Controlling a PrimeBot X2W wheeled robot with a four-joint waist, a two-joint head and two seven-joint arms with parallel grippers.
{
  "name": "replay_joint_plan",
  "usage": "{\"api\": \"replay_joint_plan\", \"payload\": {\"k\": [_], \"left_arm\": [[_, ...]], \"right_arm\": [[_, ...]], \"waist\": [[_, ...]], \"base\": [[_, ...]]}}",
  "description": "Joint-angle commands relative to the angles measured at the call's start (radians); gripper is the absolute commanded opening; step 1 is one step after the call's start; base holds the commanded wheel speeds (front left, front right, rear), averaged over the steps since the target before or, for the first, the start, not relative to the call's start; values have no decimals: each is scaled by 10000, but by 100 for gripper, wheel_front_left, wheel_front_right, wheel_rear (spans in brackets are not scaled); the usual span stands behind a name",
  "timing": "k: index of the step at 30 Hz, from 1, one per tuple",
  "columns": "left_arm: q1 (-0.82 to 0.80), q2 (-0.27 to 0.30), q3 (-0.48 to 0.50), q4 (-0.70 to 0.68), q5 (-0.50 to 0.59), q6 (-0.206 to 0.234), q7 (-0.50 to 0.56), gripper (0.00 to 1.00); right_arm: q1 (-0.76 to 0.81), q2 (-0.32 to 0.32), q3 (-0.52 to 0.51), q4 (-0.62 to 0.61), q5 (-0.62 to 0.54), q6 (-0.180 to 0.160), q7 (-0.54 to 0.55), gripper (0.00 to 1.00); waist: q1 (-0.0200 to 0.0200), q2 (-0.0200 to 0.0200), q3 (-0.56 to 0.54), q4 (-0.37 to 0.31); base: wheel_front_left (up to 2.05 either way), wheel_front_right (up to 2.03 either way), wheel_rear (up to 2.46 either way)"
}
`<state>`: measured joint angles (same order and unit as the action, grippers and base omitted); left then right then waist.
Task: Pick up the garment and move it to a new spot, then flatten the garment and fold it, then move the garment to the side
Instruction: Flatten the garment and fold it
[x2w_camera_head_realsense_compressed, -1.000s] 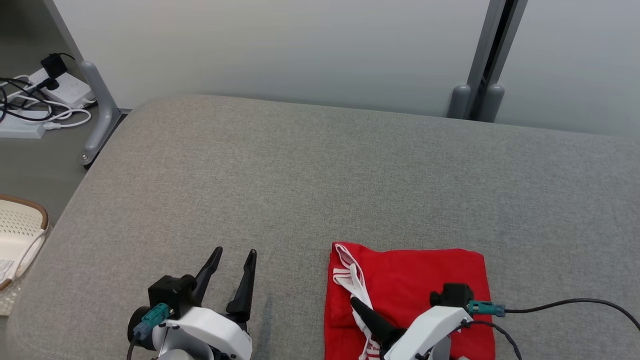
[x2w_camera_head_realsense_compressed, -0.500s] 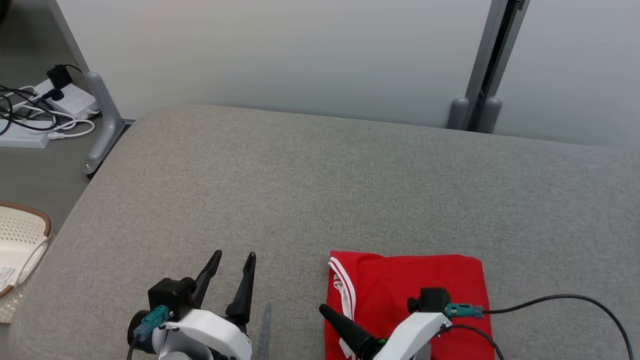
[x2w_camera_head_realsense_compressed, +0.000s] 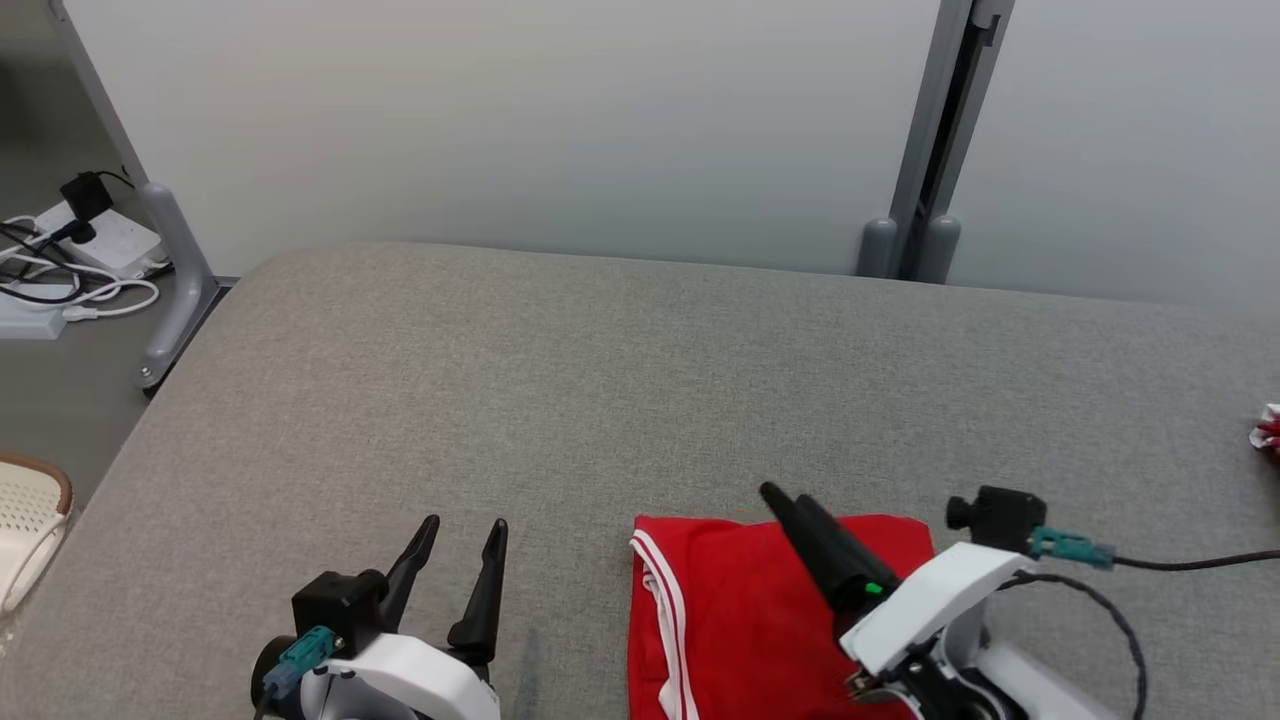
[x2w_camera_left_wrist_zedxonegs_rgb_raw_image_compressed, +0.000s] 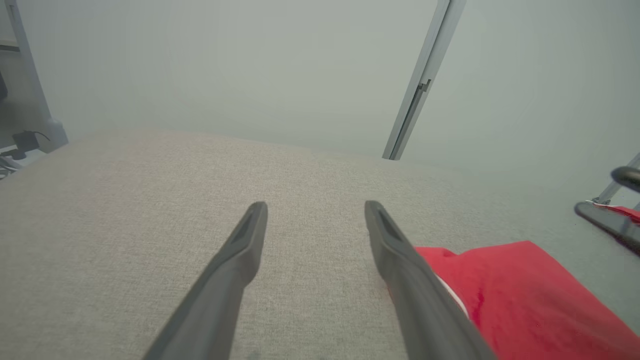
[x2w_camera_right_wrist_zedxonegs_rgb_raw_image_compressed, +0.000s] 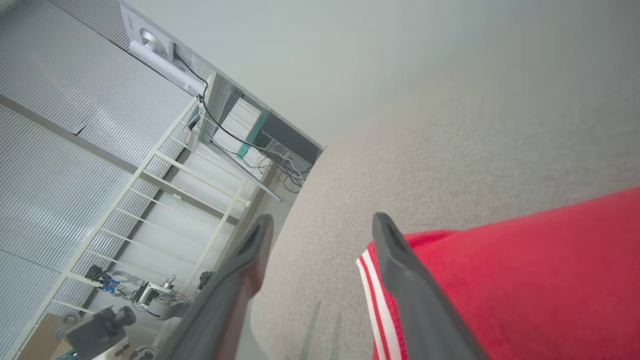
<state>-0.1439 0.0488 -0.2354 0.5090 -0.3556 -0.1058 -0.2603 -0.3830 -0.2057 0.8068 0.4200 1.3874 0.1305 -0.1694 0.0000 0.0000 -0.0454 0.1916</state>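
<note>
The garment (x2w_camera_head_realsense_compressed: 735, 625), red with white stripes along its left edge, lies folded flat on the grey padded table (x2w_camera_head_realsense_compressed: 600, 380), near the front edge. My right gripper (x2w_camera_head_realsense_compressed: 778, 497) hovers over the garment's far part, fingers pointing away from me. In the right wrist view the right gripper (x2w_camera_right_wrist_zedxonegs_rgb_raw_image_compressed: 322, 220) is open and holds nothing, with the garment (x2w_camera_right_wrist_zedxonegs_rgb_raw_image_compressed: 525, 280) beneath its right finger. My left gripper (x2w_camera_head_realsense_compressed: 464, 530) rests open and empty to the left of the garment; the left wrist view shows the left gripper (x2w_camera_left_wrist_zedxonegs_rgb_raw_image_compressed: 315, 205) over bare table, the garment (x2w_camera_left_wrist_zedxonegs_rgb_raw_image_compressed: 525, 300) at its right.
A white basket (x2w_camera_head_realsense_compressed: 25, 515) stands off the table's left edge. Power strips and cables (x2w_camera_head_realsense_compressed: 70, 260) lie on the floor beside a grey partition foot (x2w_camera_head_realsense_compressed: 170, 270). Another partition post (x2w_camera_head_realsense_compressed: 905, 240) stands behind the table. A small red and white item (x2w_camera_head_realsense_compressed: 1267, 428) shows at the right edge.
My right gripper has opened and let go of the garment's striped edge, then lifted and swung to point forward. The garment now lies flat. The head camera has shifted.
</note>
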Motion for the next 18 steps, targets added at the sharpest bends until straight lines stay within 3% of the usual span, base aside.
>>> {"api": "replay_joint_plan", "payload": {"k": [1,4,9,12,15,17,18], "left_arm": [[88,43,53,-49,58,-37,-49,100],[111,43,33,-97,57,-42,-49,100],[120,47,-83,-208,-132,-46,-49,100],[137,46,-168,-272,-272,-6,-49,100],[136,44,-287,-318,-387,28,-49,100],[161,43,-378,-372,-506,51,-49,100],[161,43,-378,-372,-506,51,-49,100]], "right_arm": [[-114,-290,-185,-79,-129,4,-168,100],[-142,-836,-556,-136,-549,4,-449,100],[-155,-1733,-1287,396,-2992,4,-920,100],[281,-1732,-2468,343,-4369,4,-963,100],[1004,-1808,-3630,130,-6510,2,-962,100],[1537,-1507,-4532,-131,-7801,2,-966,100],[1537,-1507,-4532,-131,-7801,2,-966,100]], "waist": [[0,0,-46,-116],[0,0,-67,-264],[0,0,-40,-493],[0,0,-2,-602],[0,0,47,-665],[0,0,80,-700],[0,0,80,-700]], "base": [[0,0,0],[0,0,0],[0,0,0],[0,0,0],[0,0,0],[0,0,0],[0,0,0]]}}
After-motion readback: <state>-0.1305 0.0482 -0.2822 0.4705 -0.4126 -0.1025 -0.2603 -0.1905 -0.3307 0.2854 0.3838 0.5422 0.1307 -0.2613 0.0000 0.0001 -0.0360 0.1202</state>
